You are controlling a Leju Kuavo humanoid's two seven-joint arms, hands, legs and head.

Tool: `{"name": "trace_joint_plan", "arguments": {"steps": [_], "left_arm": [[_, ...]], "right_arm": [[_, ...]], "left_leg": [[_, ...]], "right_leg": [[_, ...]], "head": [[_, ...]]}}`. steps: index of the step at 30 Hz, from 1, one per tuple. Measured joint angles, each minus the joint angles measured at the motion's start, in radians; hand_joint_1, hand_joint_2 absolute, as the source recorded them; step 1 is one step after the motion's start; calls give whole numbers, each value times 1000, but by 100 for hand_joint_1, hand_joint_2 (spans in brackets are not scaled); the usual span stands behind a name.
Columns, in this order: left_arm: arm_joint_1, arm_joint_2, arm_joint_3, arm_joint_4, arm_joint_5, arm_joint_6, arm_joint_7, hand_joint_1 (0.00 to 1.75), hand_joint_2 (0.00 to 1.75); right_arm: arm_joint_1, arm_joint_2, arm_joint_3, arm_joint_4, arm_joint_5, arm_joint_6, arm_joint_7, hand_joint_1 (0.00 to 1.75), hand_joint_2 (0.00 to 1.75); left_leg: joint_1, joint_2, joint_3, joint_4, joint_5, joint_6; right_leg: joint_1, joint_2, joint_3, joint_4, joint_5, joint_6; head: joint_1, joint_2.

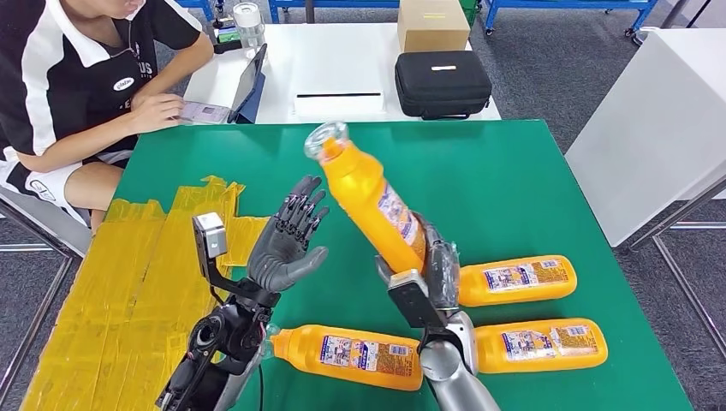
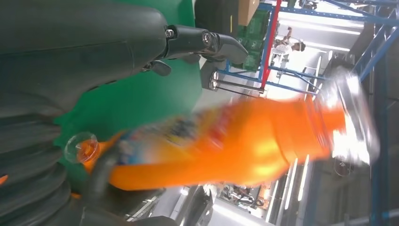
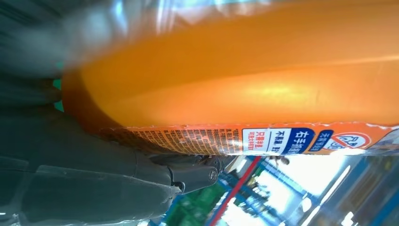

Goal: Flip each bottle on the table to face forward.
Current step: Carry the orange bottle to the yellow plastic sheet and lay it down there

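Step in hand: one orange plastic bottle with a clear cap and printed label (image 1: 370, 199) is lifted off the green tabletop (image 1: 531, 188) and is judged to be mid-flip. It sits at centre frame in the head view, tilted, cap toward the upper left, base down in the right hand (image 1: 437, 270). That hand grasps the bottle's lower body, fingers wrapped around it at the label; the right wrist view confirms contact along the orange wall and label edge.

The left hand (image 1: 287, 240) stands just left of the bottle, released, palm up and fingers spread, touching nothing.

Three more orange bottles lie on their sides along the lower frame: one at lower centre (image 1: 347, 354), two at lower right (image 1: 514, 279) (image 1: 539, 344), labels showing.

Next move, as judged: rotate the held bottle about its long axis until the front label faces forward, then lay it down apart from the lower-right pair. The left hand could steady the neck
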State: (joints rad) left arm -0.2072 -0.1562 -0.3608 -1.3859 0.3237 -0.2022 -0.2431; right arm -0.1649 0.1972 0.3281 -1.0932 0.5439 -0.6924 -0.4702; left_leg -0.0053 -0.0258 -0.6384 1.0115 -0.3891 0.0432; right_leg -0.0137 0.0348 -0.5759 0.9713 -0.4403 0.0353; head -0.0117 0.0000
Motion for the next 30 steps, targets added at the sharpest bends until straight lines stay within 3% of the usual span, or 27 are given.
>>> {"name": "trace_joint_plan", "arguments": {"steps": [4, 10, 25, 29, 30], "left_arm": [[-11, 2, -8, 1, 0, 14, -2, 0, 175], [-21, 7, -9, 15, 5, 27, -10, 0, 175], [-25, 14, -11, 49, 32, 41, -21, 3, 175], [-26, 14, -12, 55, 34, 47, -23, 170, 175], [-26, 14, -13, 56, 36, 52, -25, 175, 175]], "right_arm": [[-10, 9, 45, 35, 142, 0, 35, 175, 175], [-16, 14, 115, 59, 242, -6, 55, 175, 175], [-21, 8, 169, 62, 248, -15, 32, 175, 175], [-20, 6, 172, 62, 234, -14, 31, 175, 175], [-20, 4, 174, 62, 226, -14, 31, 175, 175]], "left_leg": [[0, 0, 0, 0, 0, 0], [0, 0, 0, 0, 0, 0], [0, 0, 0, 0, 0, 0], [0, 0, 0, 0, 0, 0], [0, 0, 0, 0, 0, 0]], "right_leg": [[0, 0, 0, 0, 0, 0], [0, 0, -1, 0, 0, 0], [0, 0, -1, 0, 0, 0], [0, 0, -1, 0, 0, 0], [0, 0, -1, 0, 0, 0]], "head": [[0, 0], [0, 0], [0, 0], [0, 0], [0, 0]]}}
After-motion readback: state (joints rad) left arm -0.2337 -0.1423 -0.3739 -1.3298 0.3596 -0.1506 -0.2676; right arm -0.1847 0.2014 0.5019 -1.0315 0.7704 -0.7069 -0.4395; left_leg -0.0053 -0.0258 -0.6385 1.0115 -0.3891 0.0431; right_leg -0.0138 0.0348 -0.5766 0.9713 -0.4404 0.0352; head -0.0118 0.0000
